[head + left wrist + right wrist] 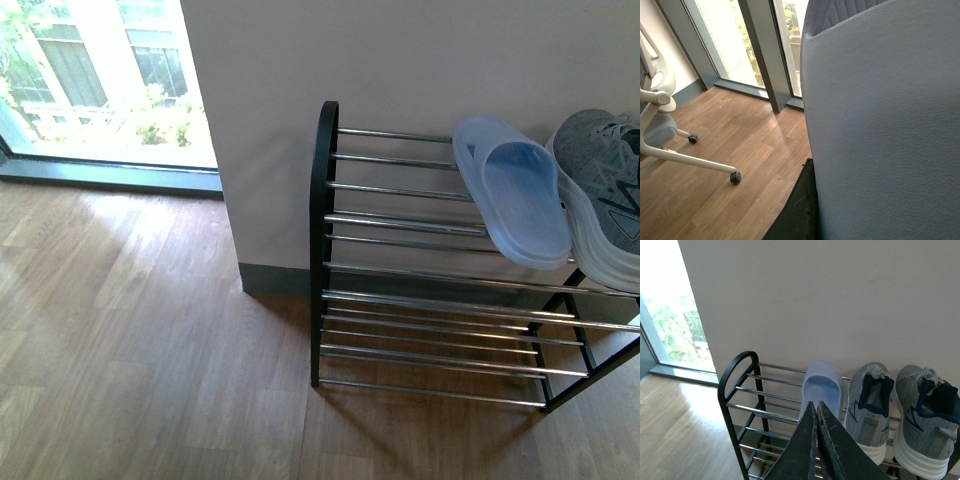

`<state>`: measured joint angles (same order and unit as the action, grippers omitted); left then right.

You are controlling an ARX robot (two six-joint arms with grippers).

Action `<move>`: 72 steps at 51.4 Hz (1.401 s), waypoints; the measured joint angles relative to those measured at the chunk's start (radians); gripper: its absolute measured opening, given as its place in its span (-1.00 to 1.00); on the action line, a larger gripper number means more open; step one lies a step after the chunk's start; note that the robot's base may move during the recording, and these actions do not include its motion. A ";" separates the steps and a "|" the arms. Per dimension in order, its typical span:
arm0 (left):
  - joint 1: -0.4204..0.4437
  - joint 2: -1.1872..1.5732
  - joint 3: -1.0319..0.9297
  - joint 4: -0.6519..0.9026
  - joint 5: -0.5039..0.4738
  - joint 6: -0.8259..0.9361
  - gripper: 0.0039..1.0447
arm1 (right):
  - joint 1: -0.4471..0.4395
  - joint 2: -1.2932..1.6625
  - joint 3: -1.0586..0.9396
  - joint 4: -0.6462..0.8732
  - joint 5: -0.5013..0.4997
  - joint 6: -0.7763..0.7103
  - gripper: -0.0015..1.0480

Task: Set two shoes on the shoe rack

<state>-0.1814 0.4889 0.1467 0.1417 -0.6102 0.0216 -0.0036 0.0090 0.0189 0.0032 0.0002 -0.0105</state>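
Front view shows a shoe rack with a black frame and shiny chrome rods standing on a wooden floor against a pale wall, beside a tall window. On its top shelf lies one pale blue slide, heel toward the room and hanging slightly over the front rod, with a grey sneaker touching it on the far side from the window. From the right wrist view a second grey sneaker sits just beside the first, both heels outward. The right gripper hovers in front of the rack with its dark jaws pressed together and nothing between them. In the left wrist view a broad pale blue pebbled surface fills most of the frame; it looks like the other slide, held right against the camera with a dark jaw edge under it, so the left gripper seems to be pinching it, though its fingertips are out of sight. An office chair base stands on the floor by the window. The slide looks light, rubbery and bendy, somewhat grippy, not fragile; pinching the sole edge or strap should work. Thin rods may let it tip, so it probably needs laying flat across several, in the free space nearer the window.
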 joint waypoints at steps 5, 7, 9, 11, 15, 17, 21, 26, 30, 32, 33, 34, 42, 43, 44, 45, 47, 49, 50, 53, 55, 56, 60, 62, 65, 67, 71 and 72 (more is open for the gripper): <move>0.000 0.000 0.000 0.000 0.000 0.000 -0.96 | 0.000 -0.002 0.000 0.000 0.000 0.000 -0.97; 0.000 0.000 0.000 0.000 -0.001 0.000 -0.96 | 0.000 -0.003 0.000 0.000 0.000 -0.001 -0.94; 0.000 0.000 0.000 0.000 0.000 0.000 -0.96 | 0.000 -0.003 0.000 0.000 0.000 0.000 -0.85; 0.000 0.000 0.000 0.000 0.000 0.000 -0.96 | 0.000 -0.003 0.000 0.000 0.000 0.000 -0.71; 0.000 0.000 0.000 0.000 0.000 0.000 -0.96 | 0.000 -0.003 0.000 0.000 0.000 0.000 -0.48; 0.000 0.000 0.000 0.000 0.000 0.000 -0.96 | 0.000 -0.003 0.000 0.000 0.000 0.000 -0.37; 0.000 0.000 0.000 0.000 0.000 0.000 -0.96 | 0.000 -0.003 0.000 0.000 0.000 0.000 -0.17; 0.000 0.000 0.000 0.000 0.000 0.000 -0.96 | 0.000 -0.003 0.000 0.000 0.000 0.000 0.09; 0.000 0.000 0.000 0.000 -0.001 0.000 -0.96 | 0.000 -0.003 0.000 0.000 -0.002 0.000 0.33; 0.000 0.000 0.000 0.000 -0.004 0.000 -0.96 | 0.000 -0.003 0.000 0.000 -0.004 0.000 0.46; 0.000 0.000 0.000 0.000 -0.006 0.000 -0.96 | 0.000 -0.003 0.000 0.000 -0.005 0.000 0.52; 0.000 0.000 0.000 0.000 -0.008 0.000 -0.96 | 0.000 -0.003 0.000 0.000 -0.004 0.000 0.59; 0.000 -0.001 0.000 0.000 -0.004 0.000 -0.96 | 0.000 -0.004 0.000 0.000 -0.004 0.000 0.83; 0.000 -0.001 0.000 0.000 -0.005 0.000 -0.96 | 0.000 -0.004 0.000 0.000 -0.004 0.000 0.82; 0.000 -0.001 0.000 0.000 -0.005 0.000 -0.96 | 0.000 -0.004 0.000 0.000 -0.004 0.000 0.82; 0.000 -0.001 0.000 0.000 -0.006 0.000 -0.96 | 0.000 -0.003 0.000 0.000 -0.004 0.000 0.82; 0.000 -0.001 0.000 0.000 -0.005 0.000 -0.96 | 0.000 -0.004 0.000 -0.001 -0.003 0.000 0.82; 0.000 -0.001 0.000 0.000 0.000 0.000 -0.96 | 0.000 -0.005 0.000 -0.001 0.000 0.000 0.82; 0.000 -0.001 0.000 0.000 0.002 0.000 -0.96 | 0.001 -0.005 0.000 -0.001 0.002 0.000 0.82; 0.000 -0.001 0.000 0.000 0.006 -0.001 -0.96 | 0.002 -0.004 0.000 -0.003 0.008 0.003 0.82; 0.009 0.011 0.023 -0.075 0.076 -0.056 -0.96 | 0.002 -0.005 0.000 -0.003 0.007 0.003 0.82; 0.012 0.019 0.042 -0.136 0.108 -0.087 -0.96 | 0.002 -0.005 0.000 -0.003 0.007 0.003 0.82; 0.029 0.084 0.104 -0.311 0.319 -0.300 -0.96 | 0.002 -0.004 0.000 -0.003 0.003 0.003 0.82; 0.037 0.135 0.125 -0.312 0.410 -0.399 -0.96 | 0.003 -0.005 0.000 -0.003 0.003 0.003 0.82; 0.054 0.248 0.175 -0.246 0.531 -0.521 -0.96 | 0.003 -0.005 0.000 -0.003 0.003 0.003 0.82; 0.061 0.332 0.214 -0.203 0.565 -0.554 -0.96 | 0.003 -0.004 0.000 -0.003 0.003 0.003 0.82; 0.071 0.489 0.290 -0.126 0.626 -0.577 -0.96 | 0.003 -0.005 0.000 -0.003 0.003 0.003 0.82; 0.071 0.512 0.303 -0.121 0.628 -0.577 -0.96 | 0.003 -0.005 0.000 -0.003 0.003 0.003 0.82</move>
<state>-0.1101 1.0004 0.4492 0.0208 0.0177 -0.5552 -0.0006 0.0044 0.0189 -0.0002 0.0029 -0.0074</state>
